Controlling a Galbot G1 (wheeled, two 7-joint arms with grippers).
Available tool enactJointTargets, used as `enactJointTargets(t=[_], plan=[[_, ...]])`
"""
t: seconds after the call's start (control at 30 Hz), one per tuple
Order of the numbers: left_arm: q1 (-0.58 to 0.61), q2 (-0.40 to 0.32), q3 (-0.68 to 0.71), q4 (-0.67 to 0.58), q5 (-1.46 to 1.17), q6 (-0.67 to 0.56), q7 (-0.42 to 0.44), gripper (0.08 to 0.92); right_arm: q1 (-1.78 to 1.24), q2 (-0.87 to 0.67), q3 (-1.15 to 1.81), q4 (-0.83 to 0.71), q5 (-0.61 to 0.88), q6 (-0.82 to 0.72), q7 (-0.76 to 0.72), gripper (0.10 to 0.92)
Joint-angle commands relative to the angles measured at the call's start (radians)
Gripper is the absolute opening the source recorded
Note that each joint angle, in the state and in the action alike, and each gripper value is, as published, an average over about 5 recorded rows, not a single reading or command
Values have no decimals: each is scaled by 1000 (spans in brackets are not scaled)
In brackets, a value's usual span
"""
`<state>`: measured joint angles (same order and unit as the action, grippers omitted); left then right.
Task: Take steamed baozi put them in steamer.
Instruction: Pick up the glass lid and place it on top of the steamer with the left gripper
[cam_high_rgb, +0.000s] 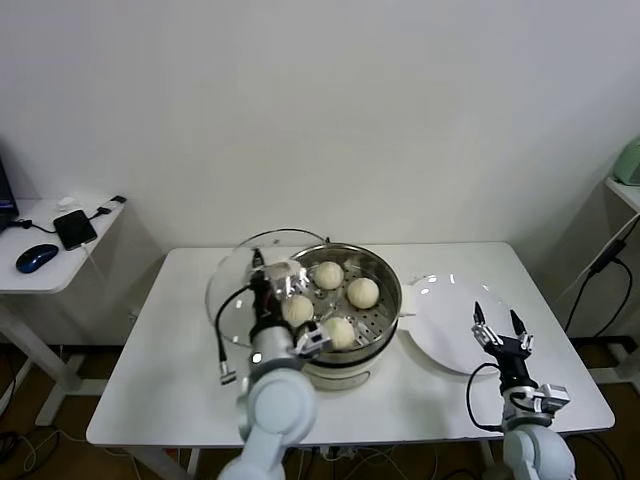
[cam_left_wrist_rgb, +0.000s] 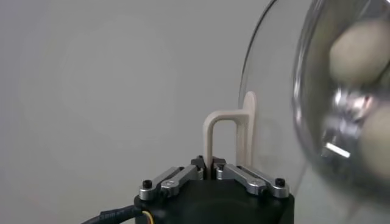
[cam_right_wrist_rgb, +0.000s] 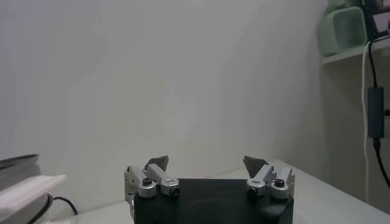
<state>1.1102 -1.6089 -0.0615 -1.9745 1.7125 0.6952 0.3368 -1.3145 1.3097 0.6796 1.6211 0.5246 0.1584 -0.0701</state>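
A white table (cam_high_rgb: 180, 400) stands against a plain wall, seen from the robot's head. Near its middle sits the steamer (cam_high_rgb: 385, 272), a shiny round steel pot on a white base. All four steamed baozi (cam_high_rgb: 362, 292) lie on its perforated tray, spaced apart in a loose ring, so the loading part of the task looks finished.

The left gripper (cam_left_wrist_rgb: 211, 167) is pinched tight on the beige loop handle (cam_left_wrist_rgb: 228, 131) of a round glass lid (cam_high_rgb: 232, 290). It holds the lid roughly level at the pot's left rim, overlapping the rim. That pose suggests the lid is being carried by its handle so it can be lowered over the buns; whether it touches the rim cannot be told. In the left wrist view the buns show as pale blurs through the curved glass.

To the right of the steamer, just beside it, lies a flat white plate (cam_high_rgb: 450, 325), with nothing on it. The right gripper (cam_high_rgb: 501, 325) hovers over the plate's near right edge with its fingers spread wide and holding nothing; it appears parked out of the way while the left arm works.

On a side desk to the far left rest a blue mouse (cam_high_rgb: 36, 258) and a dark phone (cam_high_rgb: 75, 228).
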Motion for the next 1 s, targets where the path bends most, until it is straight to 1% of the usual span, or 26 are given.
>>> enactJointTargets(t=[0.03, 0.17, 0.33, 0.57, 0.67, 1.0], plan=[[-149, -49, 200, 126, -241, 49, 22, 156, 4, 6, -3, -7, -5, 1, 0, 823], [-181, -49, 197, 160, -275, 88, -5, 156, 6, 9, -5, -8, -9, 1, 0, 823], [-198, -49, 187, 196, -247, 90, -64, 156, 9, 11, -6, -9, -10, 1, 0, 823], [-202, -49, 194, 274, -168, 90, -172, 156, 17, 18, -7, -11, -15, 0, 1, 823], [-196, -49, 200, 292, -126, 88, -179, 156, 18, 20, -7, -14, -16, 0, 0, 823], [-186, -49, 191, 320, -51, 83, -153, 156, 23, 23, -10, -24, -15, 1, 0, 823]])
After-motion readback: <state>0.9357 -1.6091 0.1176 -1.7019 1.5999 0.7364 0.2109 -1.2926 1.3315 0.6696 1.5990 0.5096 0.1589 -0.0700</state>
